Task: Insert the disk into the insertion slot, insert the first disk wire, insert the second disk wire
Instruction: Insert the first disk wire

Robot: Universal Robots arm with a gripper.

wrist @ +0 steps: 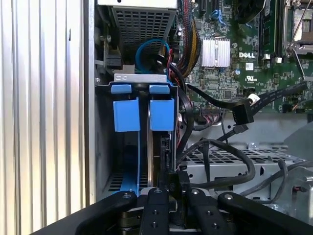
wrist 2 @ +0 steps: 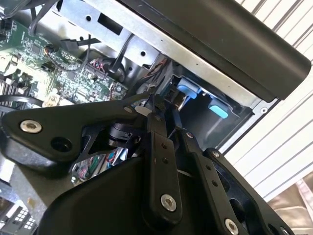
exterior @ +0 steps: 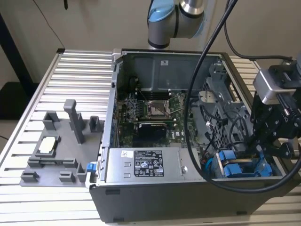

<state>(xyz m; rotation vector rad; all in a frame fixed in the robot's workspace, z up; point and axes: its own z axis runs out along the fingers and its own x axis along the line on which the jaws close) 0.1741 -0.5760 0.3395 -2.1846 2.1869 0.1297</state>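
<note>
The gripper (wrist: 174, 187), pinched narrow on a black plug (wrist: 179, 176), hangs just beside the disk (wrist: 161, 115) in its slot (wrist: 139, 77), at the exterior view's lower right.

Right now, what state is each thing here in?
Case: open, side panel off.
Disk: seated in the cage, beside an empty bay.
Wire plug: held in the gripper, at the disk's connector end.
Socket: bare, no cooler.
Gripper: at the disk's near end.
</note>
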